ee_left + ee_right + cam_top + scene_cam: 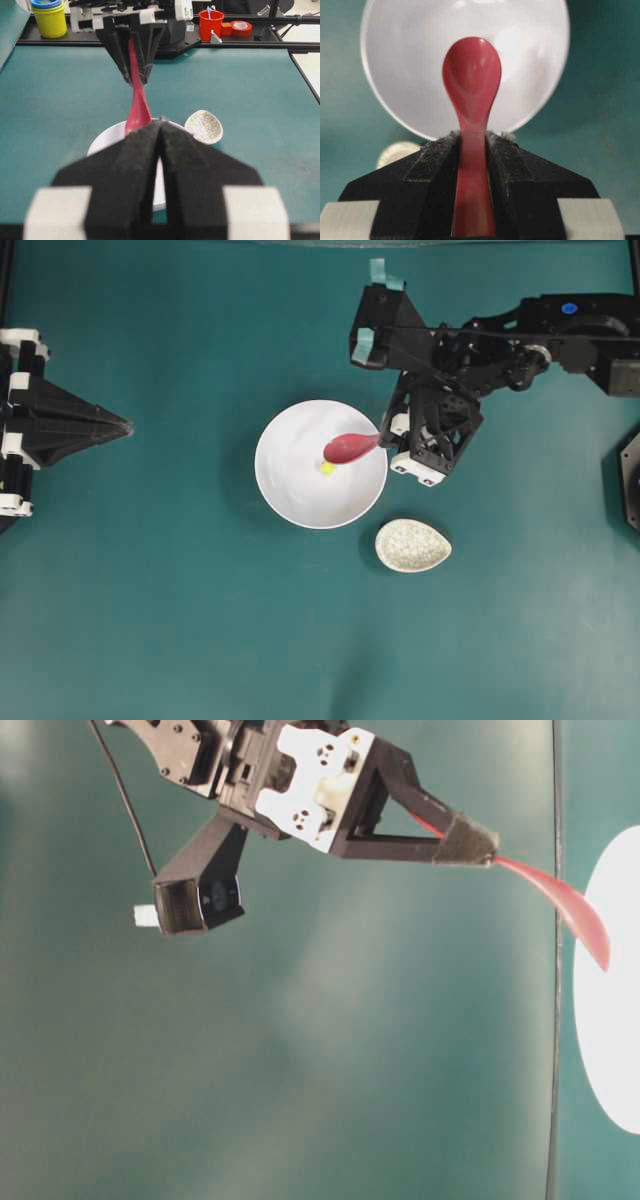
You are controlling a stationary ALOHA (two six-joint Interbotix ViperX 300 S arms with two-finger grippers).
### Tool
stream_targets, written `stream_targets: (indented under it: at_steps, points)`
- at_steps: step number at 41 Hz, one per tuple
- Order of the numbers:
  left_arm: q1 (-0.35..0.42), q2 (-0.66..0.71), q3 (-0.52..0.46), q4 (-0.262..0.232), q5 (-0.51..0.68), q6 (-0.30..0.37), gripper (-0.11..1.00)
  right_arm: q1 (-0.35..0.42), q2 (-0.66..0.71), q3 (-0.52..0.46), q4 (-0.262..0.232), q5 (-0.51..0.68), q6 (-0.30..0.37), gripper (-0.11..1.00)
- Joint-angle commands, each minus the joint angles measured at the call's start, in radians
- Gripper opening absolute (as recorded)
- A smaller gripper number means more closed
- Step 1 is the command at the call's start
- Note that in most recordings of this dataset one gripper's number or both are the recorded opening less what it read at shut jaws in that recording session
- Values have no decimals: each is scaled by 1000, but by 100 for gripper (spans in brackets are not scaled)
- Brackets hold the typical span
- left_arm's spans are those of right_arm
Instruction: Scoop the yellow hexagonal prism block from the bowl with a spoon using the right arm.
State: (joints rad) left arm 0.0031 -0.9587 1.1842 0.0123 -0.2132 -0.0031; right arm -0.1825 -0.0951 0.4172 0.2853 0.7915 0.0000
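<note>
The white bowl point(290, 485) sits mid-table with the tiny yellow hexagonal prism block point(327, 468) on its floor. My right gripper point(383, 436) is shut on the handle of the red-pink spoon point(348, 448). The spoon's scoop hangs over the bowl, just beside and above the block. The right wrist view shows the spoon point(471, 75) clamped between the fingers, its empty scoop over the bowl point(410, 60); the block is hidden there. From table level the spoon point(560, 900) slants down toward the bowl point(615, 1010). My left gripper point(128, 426) rests shut at the left edge, holding nothing.
A small speckled teardrop dish point(413, 545) lies just right of the bowl's near rim. In the left wrist view, a yellow cup stack point(50, 17), a red cup point(210, 22) and a tape roll point(241, 28) stand on the far rail.
</note>
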Motion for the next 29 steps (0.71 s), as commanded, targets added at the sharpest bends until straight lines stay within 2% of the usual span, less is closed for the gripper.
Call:
stream_targets:
  at_steps: [1, 19, 29]
  points:
    - [0, 8, -20, 3, -11, -2, -1, 17, -5, -48, -44, 34, 26, 22]
    - [0, 8, -21, 3, -11, -3, -1, 49, 84, -169, -61, 199, 54, 22]
    - [0, 8, -21, 2, -11, -3, -1, 51, 103, -179, -83, 227, 55, 22]
